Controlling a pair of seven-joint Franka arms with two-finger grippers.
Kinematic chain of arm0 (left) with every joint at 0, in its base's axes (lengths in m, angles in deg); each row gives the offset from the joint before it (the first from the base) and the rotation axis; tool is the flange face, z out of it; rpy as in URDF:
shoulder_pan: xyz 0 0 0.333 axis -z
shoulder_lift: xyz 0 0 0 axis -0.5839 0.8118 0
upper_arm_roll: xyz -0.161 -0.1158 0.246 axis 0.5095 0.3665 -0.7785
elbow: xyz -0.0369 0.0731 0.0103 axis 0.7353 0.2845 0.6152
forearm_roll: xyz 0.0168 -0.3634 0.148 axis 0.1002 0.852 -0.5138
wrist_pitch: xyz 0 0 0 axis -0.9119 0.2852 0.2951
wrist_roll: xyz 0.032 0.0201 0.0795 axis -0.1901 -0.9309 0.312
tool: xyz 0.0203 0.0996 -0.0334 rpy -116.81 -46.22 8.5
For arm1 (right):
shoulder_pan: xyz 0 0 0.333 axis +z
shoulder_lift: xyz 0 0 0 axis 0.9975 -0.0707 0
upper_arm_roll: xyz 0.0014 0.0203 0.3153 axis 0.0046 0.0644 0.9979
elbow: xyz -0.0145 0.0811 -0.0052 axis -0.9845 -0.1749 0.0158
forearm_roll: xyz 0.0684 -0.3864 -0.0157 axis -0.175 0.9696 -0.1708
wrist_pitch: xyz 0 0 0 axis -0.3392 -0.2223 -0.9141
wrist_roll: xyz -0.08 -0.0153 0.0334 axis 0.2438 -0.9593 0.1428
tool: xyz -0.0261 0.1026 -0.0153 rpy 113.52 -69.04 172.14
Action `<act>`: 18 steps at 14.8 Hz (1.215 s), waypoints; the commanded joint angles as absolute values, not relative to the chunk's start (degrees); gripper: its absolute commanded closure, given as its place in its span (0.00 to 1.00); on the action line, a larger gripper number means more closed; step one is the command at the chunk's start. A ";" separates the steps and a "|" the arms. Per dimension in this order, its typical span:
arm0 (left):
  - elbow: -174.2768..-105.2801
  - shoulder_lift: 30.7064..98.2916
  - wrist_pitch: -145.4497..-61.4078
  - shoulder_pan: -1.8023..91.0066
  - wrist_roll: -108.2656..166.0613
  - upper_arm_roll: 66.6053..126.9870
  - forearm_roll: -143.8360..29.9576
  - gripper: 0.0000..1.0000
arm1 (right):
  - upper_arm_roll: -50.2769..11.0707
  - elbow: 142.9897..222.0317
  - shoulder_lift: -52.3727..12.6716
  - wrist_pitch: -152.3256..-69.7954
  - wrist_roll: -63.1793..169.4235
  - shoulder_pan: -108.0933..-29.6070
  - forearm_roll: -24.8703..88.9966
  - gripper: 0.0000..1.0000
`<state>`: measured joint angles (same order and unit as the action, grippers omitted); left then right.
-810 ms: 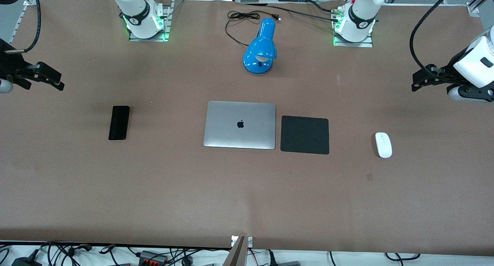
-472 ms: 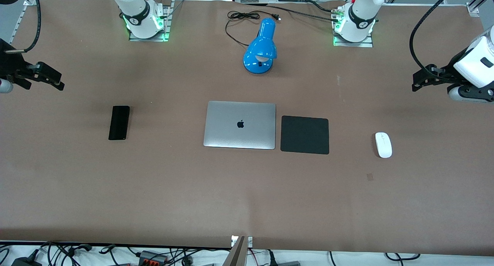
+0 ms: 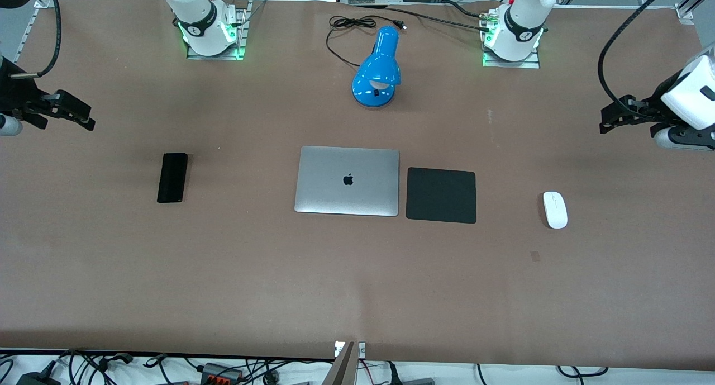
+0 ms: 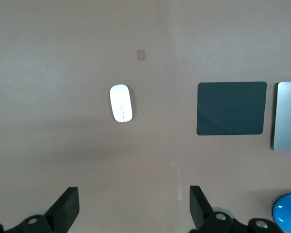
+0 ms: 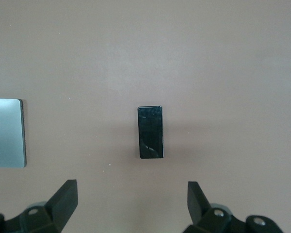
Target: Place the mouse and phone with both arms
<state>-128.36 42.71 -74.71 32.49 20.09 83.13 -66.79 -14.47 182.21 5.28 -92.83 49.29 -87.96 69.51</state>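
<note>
The white mouse [image 3: 555,209] lies on the brown table toward the left arm's end; it also shows in the left wrist view [image 4: 121,103]. The black phone [image 3: 172,177] lies toward the right arm's end and shows in the right wrist view [image 5: 151,132]. My left gripper [image 3: 610,118] is open and empty, up in the air at the table's end, apart from the mouse; its fingers [image 4: 67,207] frame bare table. My right gripper [image 3: 78,117] is open and empty, up in the air at its end of the table, apart from the phone; its fingers [image 5: 65,197] are spread wide.
A closed silver laptop [image 3: 347,180] lies mid-table with a black mouse pad [image 3: 441,195] beside it, between laptop and mouse. A blue desk lamp [image 3: 378,69] with a black cord stands farther from the front camera. Arm bases stand along the table's edge.
Both arms have shifted very slightly; the left gripper moved a little toward its end of the table. The mouse and phone have not moved.
</note>
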 commanded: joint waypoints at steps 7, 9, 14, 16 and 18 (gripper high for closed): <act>-126.02 49.77 -73.54 32.48 20.08 83.31 -68.13 0.00 | -14.24 183.51 -6.22 -98.52 49.67 -88.15 72.33 0.00; -126.02 51.87 -73.11 31.78 19.99 83.04 -68.92 0.00 | -14.24 184.21 -9.20 -99.93 49.50 -88.06 72.69 0.00; -126.55 58.72 -72.21 26.86 15.86 82.95 -68.74 0.00 | -14.51 199.47 -10.80 -117.57 49.58 -88.93 72.78 0.00; -126.99 64.16 -78.68 25.02 15.86 82.95 -68.83 0.00 | -14.51 204.84 -11.50 -124.08 50.20 -90.25 72.78 0.00; -129.43 68.39 -89.04 23.69 15.86 82.95 -68.92 0.00 | -14.51 208.54 -13.87 -130.50 50.11 -90.61 72.78 0.00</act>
